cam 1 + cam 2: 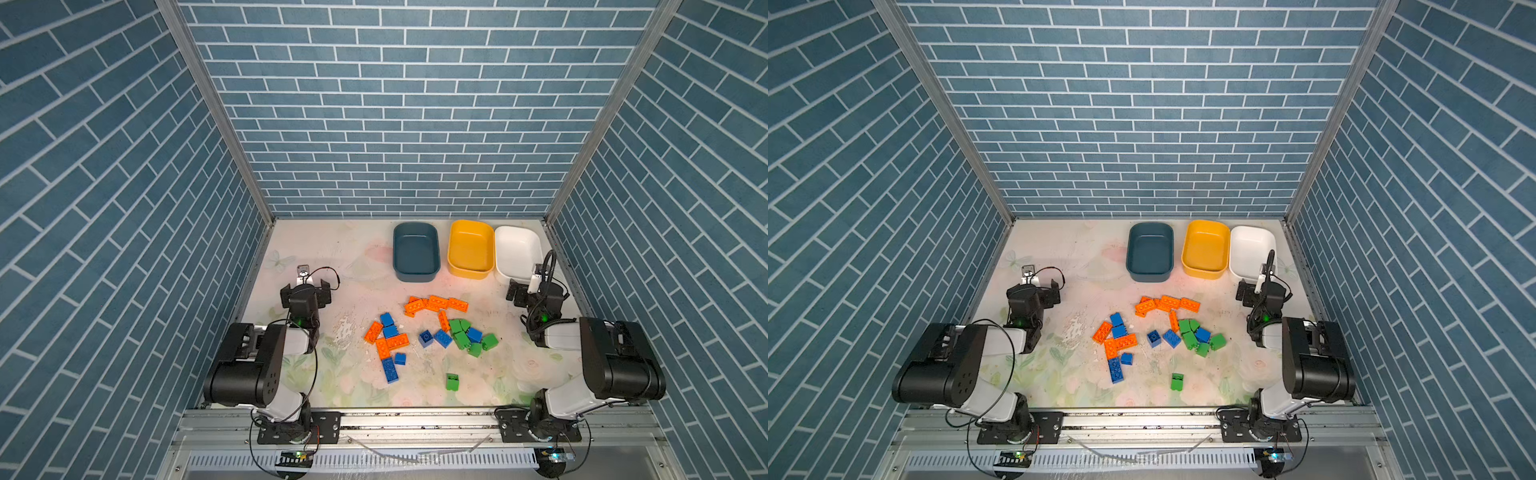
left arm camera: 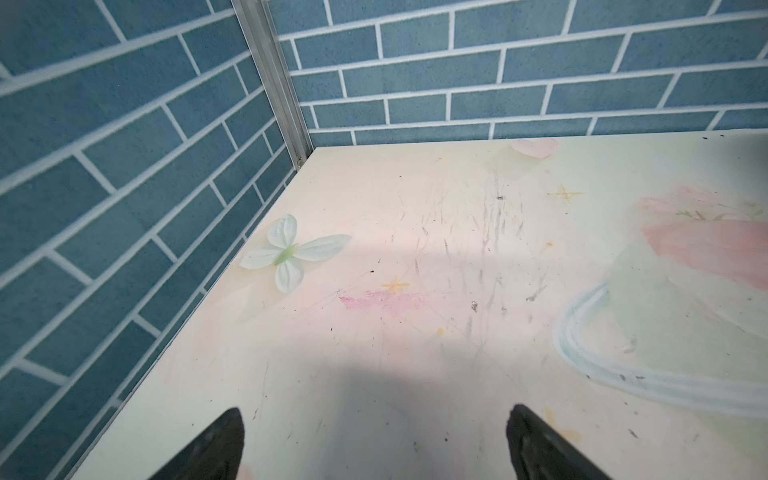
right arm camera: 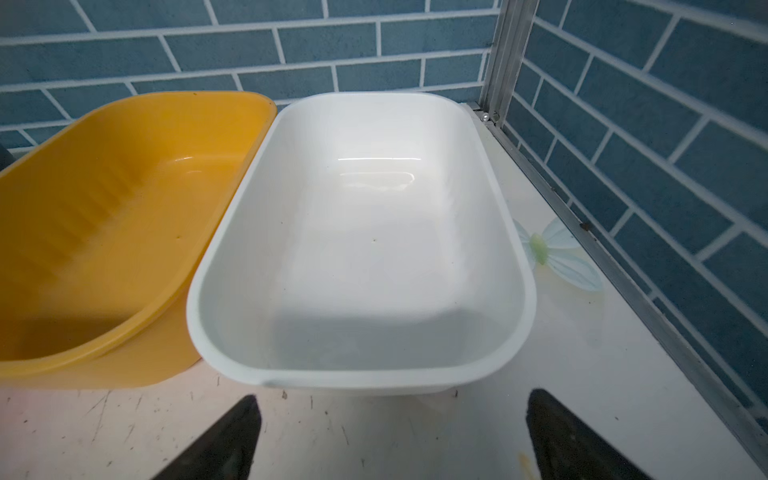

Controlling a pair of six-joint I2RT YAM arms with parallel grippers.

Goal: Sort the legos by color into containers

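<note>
Along the far edge of the table (image 1: 332, 249), a row of three tubs: dark teal tub (image 1: 415, 249) toward the middle, yellow tub (image 1: 471, 249) near it with a gap between, white tub (image 1: 515, 249) nearest the right wall. Seen again from the right wrist: yellow tub (image 3: 104, 208) and white tub (image 3: 365, 249), rims meeting at the far corner.

Legos (image 1: 426, 337): lie loose on the table around its middle, in front of the tubs and apart from them, none inside a tub.
- Orange bricks (image 1: 436, 303): form a ragged line closest to the tubs; a few more sit lower left, mixed in with the blue ones.
- Blue bricks (image 1: 390, 330): spread from that left group across to the centre; one long one at the near end.
- Green bricks (image 1: 465, 338): bunch together on the right of the pile, one blue brick among them.
- Lone green brick (image 1: 452, 381): stands by itself nearer the front edge, well apart from the rest.

Left claw (image 2: 376, 415): spread wide, grips nothing, hangs over bare scratched table at the left side, near a butterfly print (image 2: 286, 253) and the brick-patterned wall (image 2: 124, 145), well apart from the pile.

Right claw (image 3: 395, 399): also spread wide and holding nothing, points at the near wall of the white tub, just short of it.
</note>
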